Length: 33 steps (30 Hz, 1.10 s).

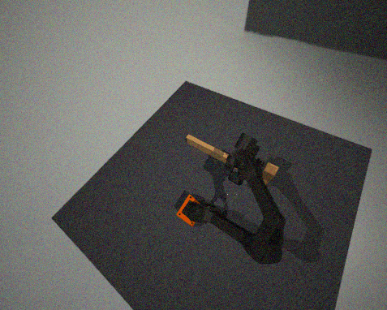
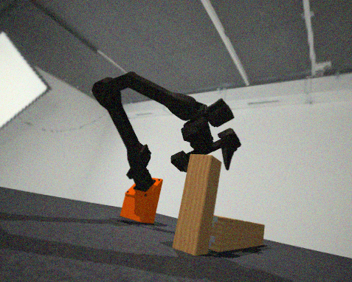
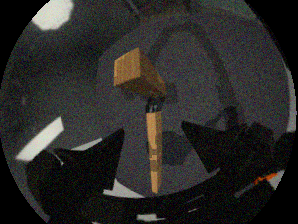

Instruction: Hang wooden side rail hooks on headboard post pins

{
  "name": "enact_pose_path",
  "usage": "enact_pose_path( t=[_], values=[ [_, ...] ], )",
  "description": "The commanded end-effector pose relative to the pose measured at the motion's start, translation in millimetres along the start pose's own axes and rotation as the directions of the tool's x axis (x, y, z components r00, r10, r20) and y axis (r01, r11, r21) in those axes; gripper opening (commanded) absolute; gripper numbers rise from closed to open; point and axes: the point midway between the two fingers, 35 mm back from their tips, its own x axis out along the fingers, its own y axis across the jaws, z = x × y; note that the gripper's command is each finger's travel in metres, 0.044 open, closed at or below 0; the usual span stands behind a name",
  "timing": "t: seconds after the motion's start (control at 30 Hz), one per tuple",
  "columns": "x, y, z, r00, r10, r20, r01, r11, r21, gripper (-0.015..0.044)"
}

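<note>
The wooden headboard post point(image 1: 273, 169) point(image 2: 195, 203) point(image 3: 127, 68) stands upright on the dark table. The wooden side rail point(image 1: 202, 147) point(image 2: 240, 234) point(image 3: 153, 134) lies low along the table, its near end close to the post. Grey steel hooks point(image 2: 212, 241) point(image 3: 154, 105) show between that end and the post. The slot and pins are hidden, so I cannot tell whether the hooks sit on the pins. My gripper point(image 1: 235, 164) point(image 2: 204, 169) point(image 3: 153, 127) is open and empty, above the rail near the post, its fingers spread to either side of the rail in the wrist view.
The arm's orange base point(image 1: 183, 214) point(image 2: 147, 208) stands on the table point(image 1: 109, 219) point(image 2: 80, 240), away from the post and rail. The arm's links arch above the table. The rail's far end points away from the post towards the table's back left edge in the top view.
</note>
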Motion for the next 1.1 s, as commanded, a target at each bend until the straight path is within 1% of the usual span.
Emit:
enact_pose_path(
  t=[0.0,0.07,0.17,0.33,0.4,0.43,0.5,0.67,0.77,0.87,0.97,1.07],
  values=[
    [3.1,12.2,-3.8,0.993,-0.100,-0.058,0.003,0.519,-0.855,0.0440],
    [3.5,13.0,-3.8,0.992,-0.112,-0.061,-0.012,0.396,-0.918,0.0440],
    [4.3,14.8,-3.7,0.988,-0.141,-0.069,-0.044,0.176,-0.983,0.0440],
    [5.4,17.0,-3.2,0.980,-0.184,-0.078,-0.113,-0.188,-0.976,0.0440],
    [6.3,23.0,-2.9,0.980,-0.180,-0.090,-0.135,-0.251,-0.959,0.0440],
    [6.7,23.1,-1.6,0.977,-0.193,-0.086,-0.151,-0.356,-0.922,0.0440],
    [7.3,23.4,0.7,0.974,-0.214,-0.079,-0.178,-0.497,-0.850,0.0440],
    [8.4,23.9,5.6,0.965,-0.256,-0.062,-0.242,-0.767,-0.595,0.0440],
    [9.0,24.4,9.2,0.958,-0.284,-0.049,-0.280,-0.876,-0.393,0.0440],
    [9.5,24.8,12.4,0.951,-0.307,-0.037,-0.308,-0.935,-0.177,0.0440],
    [10.0,25.3,15.8,0.944,-0.329,-0.025,-0.327,-0.944,0.049,0.0440],
    [10.4,25.9,19.6,0.936,-0.352,-0.011,-0.336,-0.901,0.275,0.0440]
  ],
)
